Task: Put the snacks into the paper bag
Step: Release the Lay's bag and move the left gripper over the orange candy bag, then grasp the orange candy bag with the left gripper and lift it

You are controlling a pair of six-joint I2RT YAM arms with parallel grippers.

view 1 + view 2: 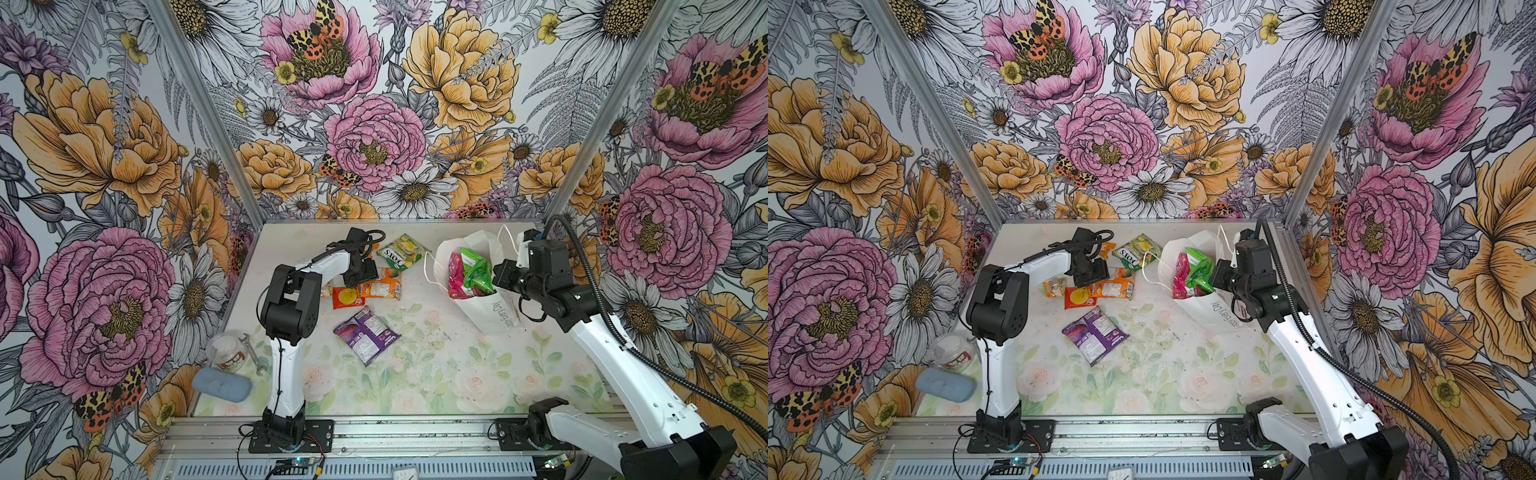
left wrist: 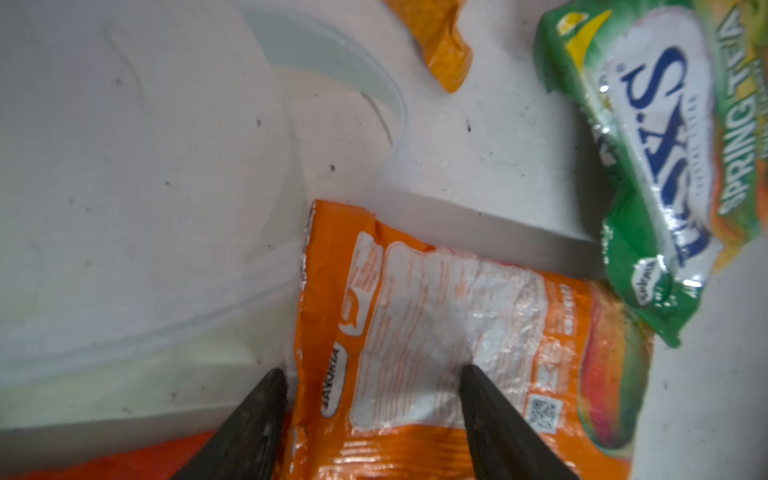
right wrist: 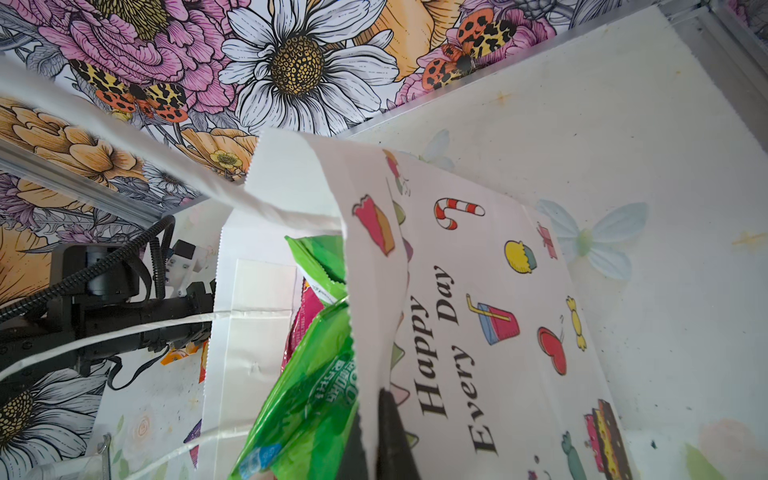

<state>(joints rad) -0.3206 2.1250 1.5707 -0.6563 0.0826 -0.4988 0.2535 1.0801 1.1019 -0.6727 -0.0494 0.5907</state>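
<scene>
The paper bag (image 1: 492, 309) stands at the right of the table (image 1: 457, 374), near the back. It leans a bit and its mouth is open. A pink packet (image 1: 455, 278) and a green packet (image 1: 478, 268) stick out of it. The right claw (image 3: 372, 401) is clenched on the bag's right wall at the rim. The right arm (image 1: 611, 370) comes up from the front corner and bends in toward the bag.

More snacks lie left of the bag: a FOX'S packet (image 1: 401, 250), an orange packet (image 2: 436, 316), a red packet (image 1: 346, 297) right beside it, and a purple packet (image 1: 366, 336) nearer the front. The left arm (image 1: 284, 374) stands up, bends and reaches back. The left claw (image 2: 372, 372) points down, released, one finger on the orange packet and one just off its edge.
</scene>
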